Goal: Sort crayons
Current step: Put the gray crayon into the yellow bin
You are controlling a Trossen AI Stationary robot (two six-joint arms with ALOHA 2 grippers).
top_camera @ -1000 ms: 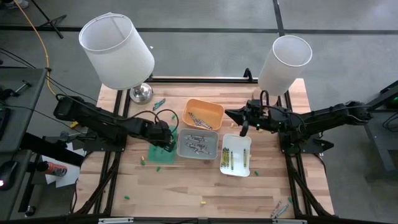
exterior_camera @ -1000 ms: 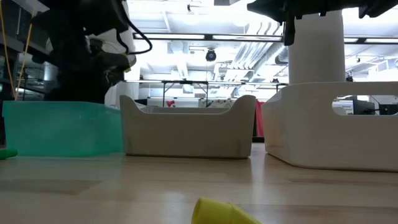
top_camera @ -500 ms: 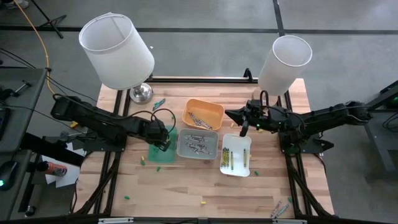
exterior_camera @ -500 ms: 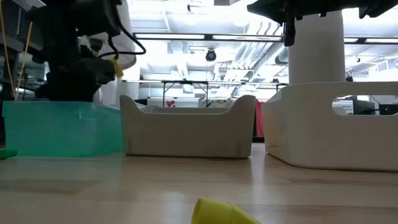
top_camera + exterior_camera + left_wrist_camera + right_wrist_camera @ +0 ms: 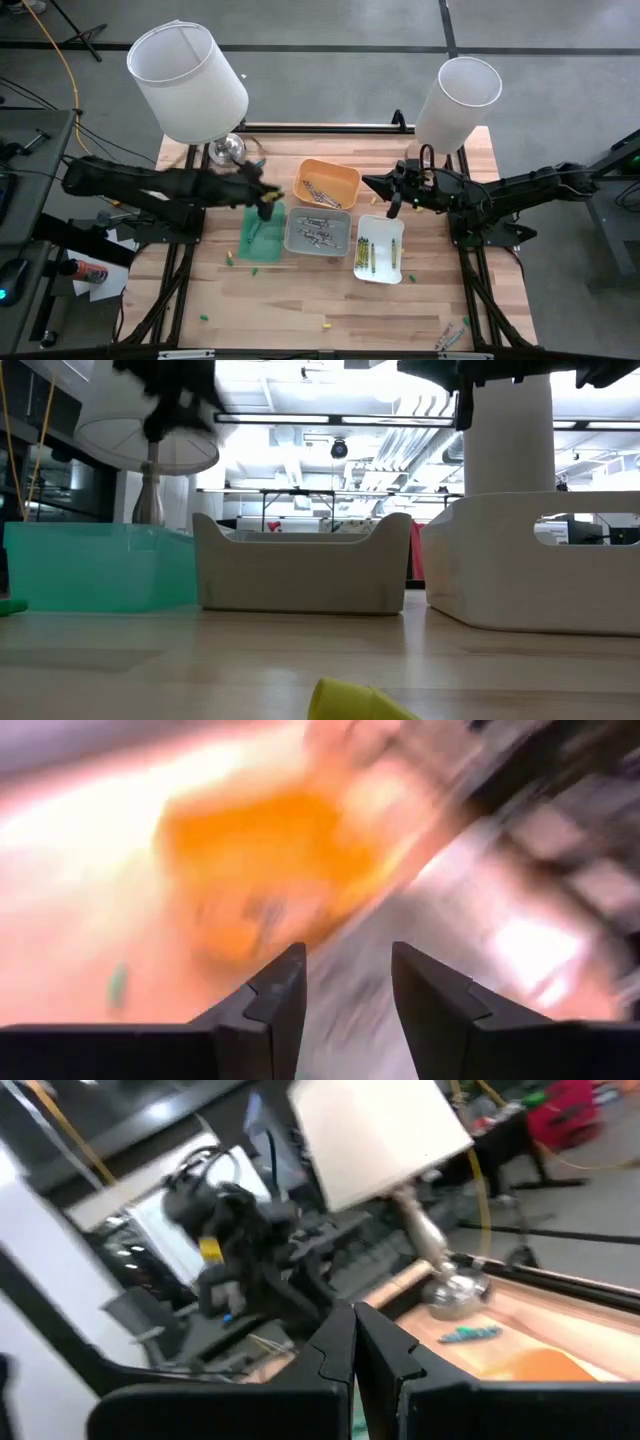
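Observation:
My left gripper (image 5: pixel 265 197) hangs open and empty above the far end of the green tray (image 5: pixel 256 240); its wrist view is blurred, with the fingers (image 5: pixel 283 992) apart. My right gripper (image 5: pixel 368 184) stays shut and empty in the air, between the orange tray (image 5: pixel 345 176) and the white tray (image 5: pixel 392 232). Grey crayons (image 5: pixel 320 192) lie in the orange tray and in the grey tray (image 5: pixel 297 222). Green and yellow crayons (image 5: pixel 364 258) lie in the white tray. A yellow crayon (image 5: pixel 350 702) lies loose on the table near the front.
Two lamps with white shades (image 5: pixel 188 82) (image 5: pixel 457 100) stand at the table's far corners. Loose crayons lie on the wood: one by the left lamp's foot (image 5: pixel 256 165), one left of the green tray (image 5: pixel 228 258), others near the front edge (image 5: pixel 448 336).
My left gripper has risen out of the green tray and tipped upward, now blurred with motion well above the tray's rim. The trays have stayed where they were.

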